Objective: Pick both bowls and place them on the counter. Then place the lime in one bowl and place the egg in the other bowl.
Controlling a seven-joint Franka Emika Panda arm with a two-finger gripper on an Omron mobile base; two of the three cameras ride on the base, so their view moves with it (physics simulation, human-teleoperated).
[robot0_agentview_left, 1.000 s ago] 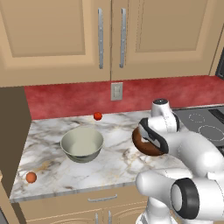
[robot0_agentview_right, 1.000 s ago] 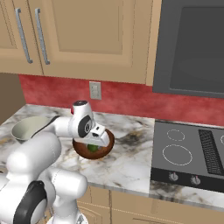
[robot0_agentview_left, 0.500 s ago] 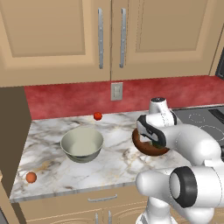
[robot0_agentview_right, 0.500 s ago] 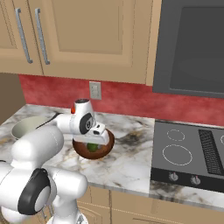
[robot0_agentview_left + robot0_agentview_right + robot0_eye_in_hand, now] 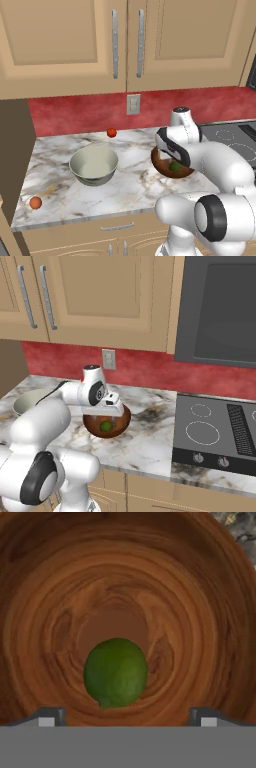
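Lime (image 5: 116, 673) lies loose in the bottom of the brown bowl (image 5: 60, 602), straight below the gripper (image 5: 125, 713); both fingertips stand wide apart, clear of it, holding nothing. Release looks done. Best next: lift straight up out of the bowl, fingers kept off the rim so it does not tip or slide on the counter (image 5: 135, 185). Then to the egg (image 5: 35, 202), well off to the gripper's left at the counter's front corner. Pale bowl (image 5: 93, 165) sits between, empty, glossy. Lime: small, round, dull green, apt to roll. Red ball (image 5: 111, 132) near the wall, not wanted.
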